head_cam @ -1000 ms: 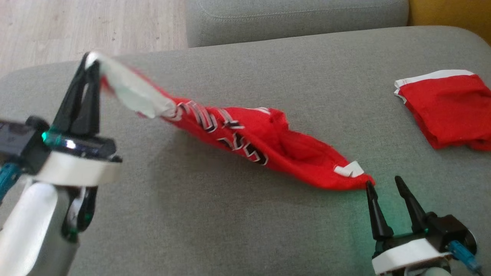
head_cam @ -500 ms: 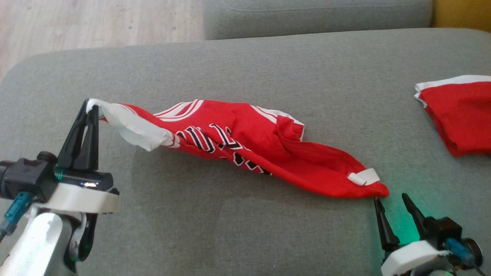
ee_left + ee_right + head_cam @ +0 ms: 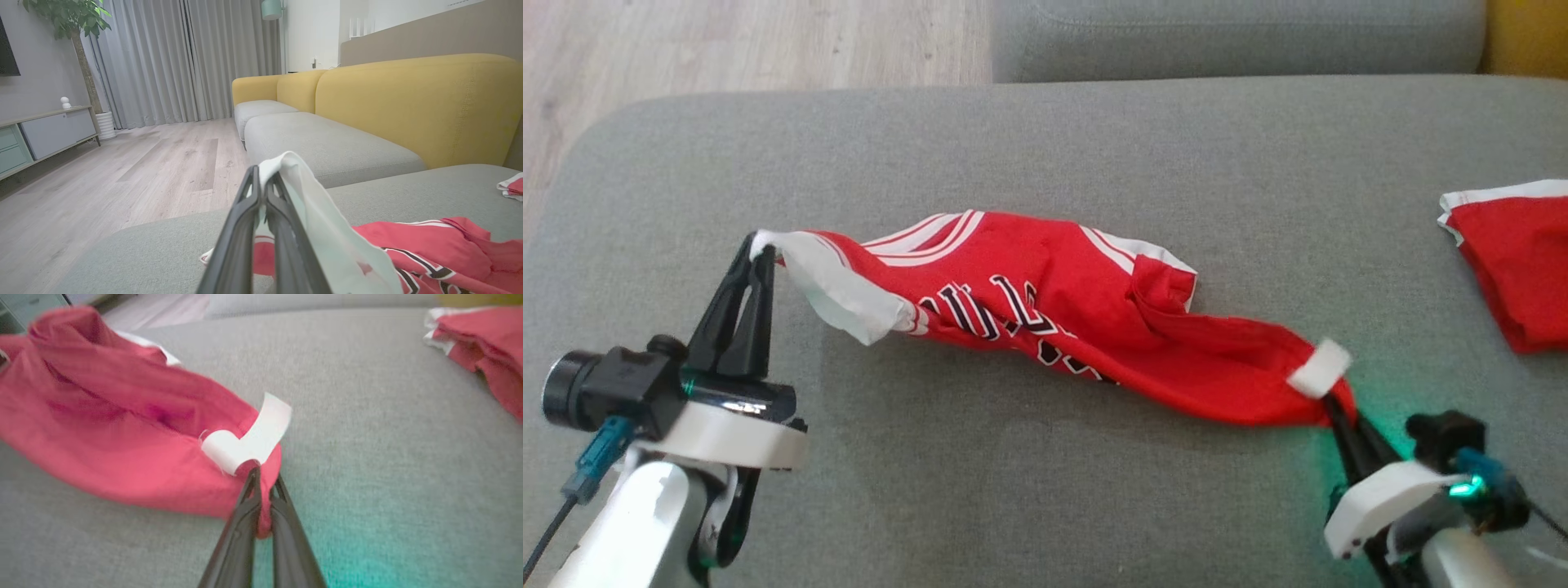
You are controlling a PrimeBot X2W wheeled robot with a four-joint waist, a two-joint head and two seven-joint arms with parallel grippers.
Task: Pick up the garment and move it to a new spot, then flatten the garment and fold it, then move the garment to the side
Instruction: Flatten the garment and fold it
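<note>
Head view: crumpled red garment (image 3: 1045, 318)

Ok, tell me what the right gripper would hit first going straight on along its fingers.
The red jersey itself: the right gripper is shut on its corner, and the bunched cloth with the white tag lies ahead. Beyond that, probably bare grey cushion; depth is unclear.

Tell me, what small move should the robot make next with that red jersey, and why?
Probably draw both grippers apart and slightly up. The left gripper pinches the white-trimmed end of the red jersey and the right gripper pinches the opposite end, yet the middle lies bunched and twisted on the grey cushion, so tension should spread it.
</note>
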